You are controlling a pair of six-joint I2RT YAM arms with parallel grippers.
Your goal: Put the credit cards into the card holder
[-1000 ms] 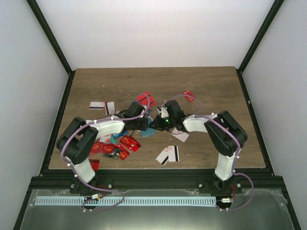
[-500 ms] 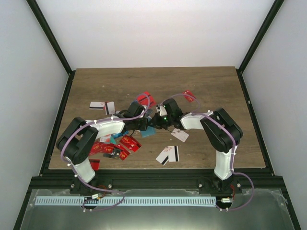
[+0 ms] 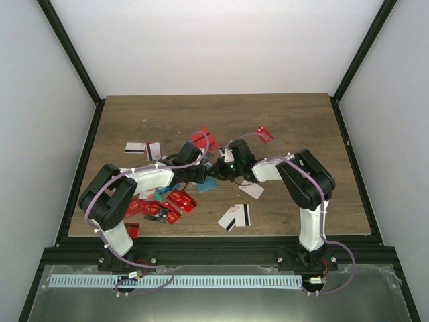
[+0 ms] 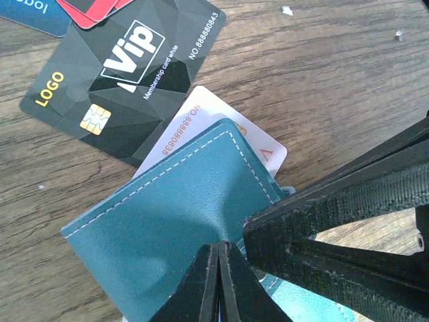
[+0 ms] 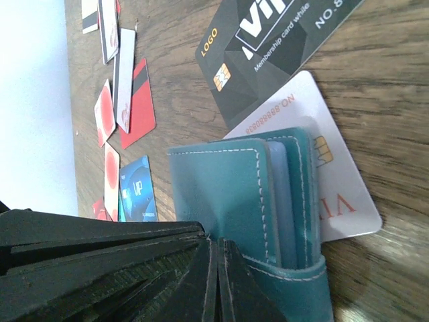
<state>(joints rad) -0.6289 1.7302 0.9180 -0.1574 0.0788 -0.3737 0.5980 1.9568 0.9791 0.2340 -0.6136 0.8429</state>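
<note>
Credit cards (image 3: 163, 206), thin plastic rectangles mostly red and white, lie scattered over the brown wooden desk (image 3: 147, 117). The teal-blue stitched leather card holder (image 4: 167, 228) lies among them near the middle of the desk, where the two arms meet. Against the overhead picture of a second ago, we see the right arm (image 3: 305, 180) folded further in: its elbow has shifted left and its wrist has closed up on the left one. The left arm (image 3: 151, 178) and the loose cards sit where they were. From above, the two wrists hide only part of the holder, and we cannot read the jaws there. The wrist cameras fill that in. The right gripper (image 5: 216, 245) has its jaws closed to a thin seam, tips at the holder's outer cover near the spine. The left gripper (image 4: 219, 249) likewise has its jaws pressed together, tips down on that cover, with a black finger of the right one resting just beside them. Whether either pinches a flap we cannot tell. The left wrist view shows a white numbered card (image 4: 234, 131) partly tucked under the holder and a black VIP membership card (image 4: 127, 74) touching it. Only the right wrist view shows the holder's light blue inner leaves edge-on, and a small blue card (image 5: 137, 189) lying apart from it.
</note>
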